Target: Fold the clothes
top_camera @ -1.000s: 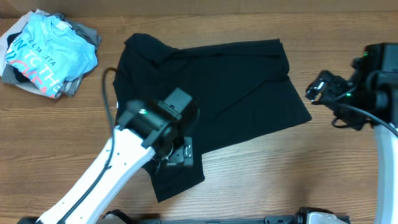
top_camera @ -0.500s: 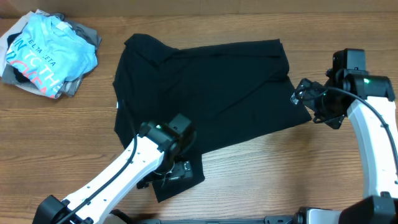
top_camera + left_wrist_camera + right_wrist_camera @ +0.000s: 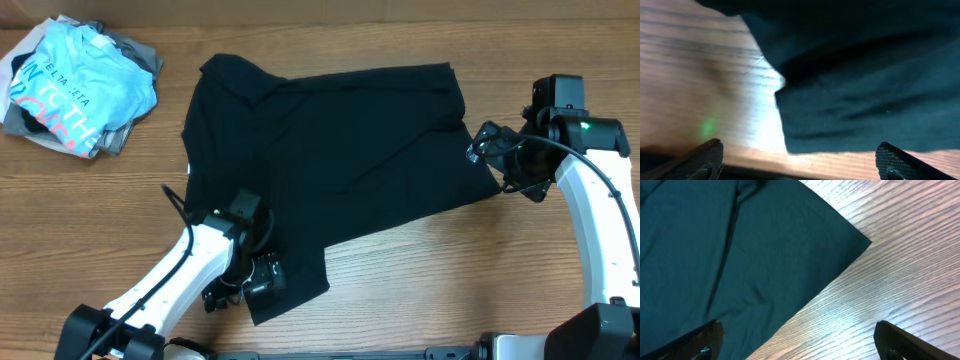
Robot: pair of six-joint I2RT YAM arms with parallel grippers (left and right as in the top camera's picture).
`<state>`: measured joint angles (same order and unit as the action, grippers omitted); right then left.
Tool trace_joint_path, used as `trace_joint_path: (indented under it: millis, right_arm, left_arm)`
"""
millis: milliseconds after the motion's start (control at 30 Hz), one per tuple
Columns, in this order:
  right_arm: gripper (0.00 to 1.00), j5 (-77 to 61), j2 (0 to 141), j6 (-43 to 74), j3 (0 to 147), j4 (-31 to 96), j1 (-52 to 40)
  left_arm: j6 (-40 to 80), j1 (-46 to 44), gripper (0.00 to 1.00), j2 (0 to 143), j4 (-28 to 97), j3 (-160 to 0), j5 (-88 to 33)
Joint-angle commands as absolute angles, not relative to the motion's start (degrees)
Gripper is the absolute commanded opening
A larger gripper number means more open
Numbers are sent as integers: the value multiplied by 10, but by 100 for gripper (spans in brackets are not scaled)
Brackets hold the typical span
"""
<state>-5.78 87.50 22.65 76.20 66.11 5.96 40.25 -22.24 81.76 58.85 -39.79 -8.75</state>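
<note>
The clothes, a black T-shirt point(image 3: 340, 150), lie spread flat across the middle of the table. My left gripper point(image 3: 246, 289) hovers low at the shirt's front left corner, open. In the left wrist view the shirt's hem point(image 3: 865, 100) lies ahead, and bare wood shows between the fingers point(image 3: 896, 161) of the left gripper point(image 3: 799, 164). My right gripper point(image 3: 497, 160) is at the shirt's right corner, open. The right wrist view shows that corner point(image 3: 790, 255) ahead, with the right gripper point(image 3: 800, 341) straddling the cloth edge and wood, holding nothing.
A pile of other garments sits at the far left corner, a light blue T-shirt point(image 3: 70, 90) on top of grey ones point(image 3: 135, 55). Bare wooden table point(image 3: 420, 280) surrounds the black shirt.
My left arm has drawn back from over the shirt to its front left corner. My right arm moved left to the shirt's right corner, then held. Both grippers stayed open.
</note>
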Motion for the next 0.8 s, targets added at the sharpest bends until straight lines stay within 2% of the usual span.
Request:
trace_joint_path:
  millis: [0, 300, 433, 700, 767]
  right_arm:
    - [100, -61, 875, 227, 761, 656, 58]
    - [100, -61, 876, 227, 761, 651, 58]
    - [100, -61, 876, 227, 761, 652, 58]
    - [100, -61, 877, 227, 761, 644, 58]
    - [100, -60, 880, 227, 761, 639, 58]
  left_arm:
    - [386, -218, 100, 816, 550, -362, -125]
    - [385, -218, 98, 823, 505, -339, -136]
    - [386, -218, 91, 828, 505, -339, -137]
    - [385, -218, 44, 834, 509, -339, -151]
    - [385, -218, 25, 834, 509, -339, -151]
